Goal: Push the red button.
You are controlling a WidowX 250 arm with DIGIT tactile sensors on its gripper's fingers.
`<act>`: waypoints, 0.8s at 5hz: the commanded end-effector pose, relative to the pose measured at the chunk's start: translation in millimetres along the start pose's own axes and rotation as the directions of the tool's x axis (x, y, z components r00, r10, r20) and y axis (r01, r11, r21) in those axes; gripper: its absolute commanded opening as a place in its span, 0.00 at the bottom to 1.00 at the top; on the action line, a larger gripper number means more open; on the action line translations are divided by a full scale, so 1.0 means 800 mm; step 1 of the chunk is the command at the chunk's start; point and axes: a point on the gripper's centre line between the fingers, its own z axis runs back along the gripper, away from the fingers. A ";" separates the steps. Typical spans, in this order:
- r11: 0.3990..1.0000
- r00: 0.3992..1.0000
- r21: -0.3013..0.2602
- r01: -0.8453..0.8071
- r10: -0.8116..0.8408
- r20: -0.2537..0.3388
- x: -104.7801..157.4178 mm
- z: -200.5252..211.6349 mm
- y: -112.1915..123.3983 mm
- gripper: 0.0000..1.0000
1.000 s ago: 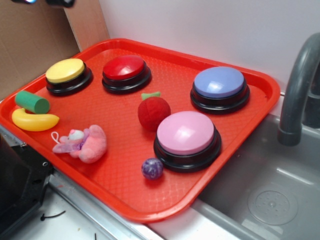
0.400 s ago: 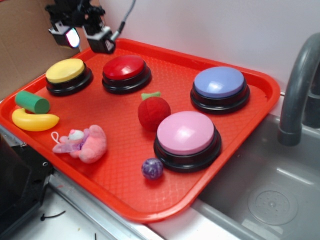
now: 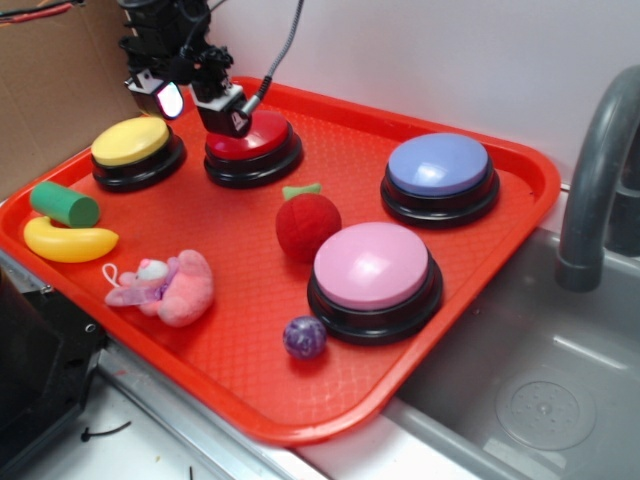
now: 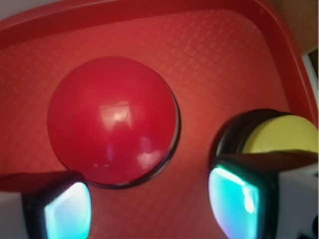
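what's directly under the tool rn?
The tool hangs over the red button and the gap toward the yellow button, above the red tray. Its fingers hide the red button's back-left edge; contact cannot be told.

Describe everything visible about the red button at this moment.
The red button is a round, glossy dark-red dome on a black circular base, plastic by its look, with highlights on its top. It sits upright at the back of the red tray, just right of the yellow button. The gripper hangs over its back left edge, fingers apart; in the exterior view one finger overlaps the dome's rim, but contact cannot be confirmed. The dome does not look visibly pressed.
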 end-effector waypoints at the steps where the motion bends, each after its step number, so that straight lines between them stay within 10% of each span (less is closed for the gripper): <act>1: 0.999 0.997 0.001 0.040 -0.040 0.064 0.033 -0.014 -0.011 1.00; 4: 0.996 0.995 0.020 0.089 -0.090 0.031 0.032 -0.004 -0.016 1.00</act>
